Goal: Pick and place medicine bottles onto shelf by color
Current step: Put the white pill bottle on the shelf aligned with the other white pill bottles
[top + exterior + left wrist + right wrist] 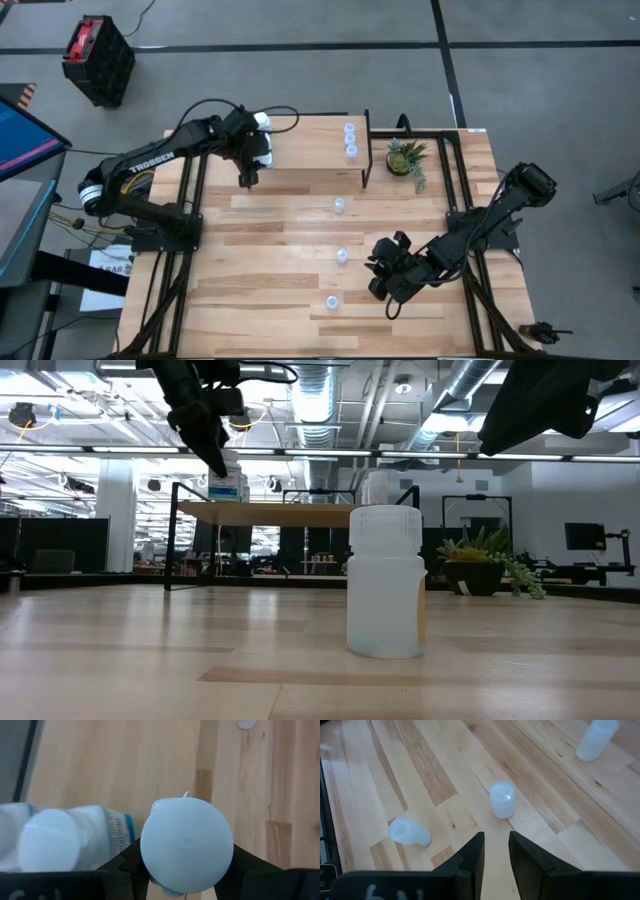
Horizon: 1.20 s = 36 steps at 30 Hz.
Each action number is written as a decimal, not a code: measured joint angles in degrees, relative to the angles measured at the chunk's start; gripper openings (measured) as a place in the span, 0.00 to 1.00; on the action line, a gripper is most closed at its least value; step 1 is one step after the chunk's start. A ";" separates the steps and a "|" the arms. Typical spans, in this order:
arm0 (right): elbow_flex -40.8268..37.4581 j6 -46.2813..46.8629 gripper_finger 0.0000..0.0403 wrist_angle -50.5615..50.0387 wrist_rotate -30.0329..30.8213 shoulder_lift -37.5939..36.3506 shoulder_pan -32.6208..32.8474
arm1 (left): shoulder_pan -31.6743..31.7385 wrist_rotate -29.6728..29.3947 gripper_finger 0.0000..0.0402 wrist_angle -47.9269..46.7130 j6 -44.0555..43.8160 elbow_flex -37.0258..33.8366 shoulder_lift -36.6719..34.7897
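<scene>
From above, the shelf point(305, 145) sits at the far middle of the surface point(260, 300). Three pale bottles point(350, 141) stand in a row near its right end, caps up. At its left end white bottles point(264, 140) cluster beside the left end effector point(248, 172); their number cannot be counted here. Three more pale bottles are on the bare surface: one point(339, 205) just in front of the shelf, one point(342, 256) mid-surface, one point(332, 301) nearest the front edge. The right end effector point(385, 285) hangs over the front right area, near the two front bottles. A plant point(407, 157) sits right of the shelf.

In the low view one pale bottle point(386, 582) stands upright close up, its long axis vertical, cap on top. The shelf point(265, 513) shows behind it, with the left arm point(200, 410) reaching down from above toward a labelled bottle point(226, 485) at the shelf top. The plant point(485, 565) is at right.

The left wrist view shows the left end effector point(186, 870) closed around a white bottle point(186, 842), seen cap-first, its long axis running toward the camera. Beside it are two white bottles point(65, 840) with blue-printed labels, over the light wood.

The right wrist view shows the right end effector point(496, 851) with its fingers point(472, 855) slightly parted and holding nothing. Three pale bottles are ahead: one point(502, 800) upright just beyond the tips, one point(409, 831) upright at the left, seen at a slant, and one point(596, 739) upright farther off.
</scene>
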 joint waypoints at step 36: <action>-0.01 -0.07 0.28 -0.15 -0.01 0.00 0.02 | 3.05 -0.57 0.35 0.06 7.92 1.27 -0.02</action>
